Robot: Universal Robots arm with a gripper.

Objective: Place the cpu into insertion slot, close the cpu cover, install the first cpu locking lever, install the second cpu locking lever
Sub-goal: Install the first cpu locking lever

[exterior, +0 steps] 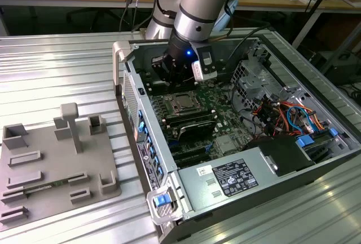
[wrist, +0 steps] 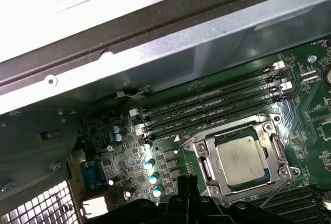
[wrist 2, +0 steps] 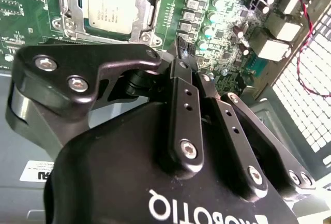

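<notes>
The cpu (wrist: pixel 242 159) is topped with matt silvery metal; the cpu cover (wrist: pixel 277 154) is of shiny bare metal. The circuit board (wrist: pixel 124 157) is glossy green. At 9 o'clock from the case (exterior: pixel 194 194), a matt grey plastic tray (exterior: pixel 51 165) is laid on the ribbed metal surface (exterior: pixel 56 69).

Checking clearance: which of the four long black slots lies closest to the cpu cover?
The slot bordering the cpu cover in the first wrist view; the other three lie beyond it, toward the case wall.
</notes>
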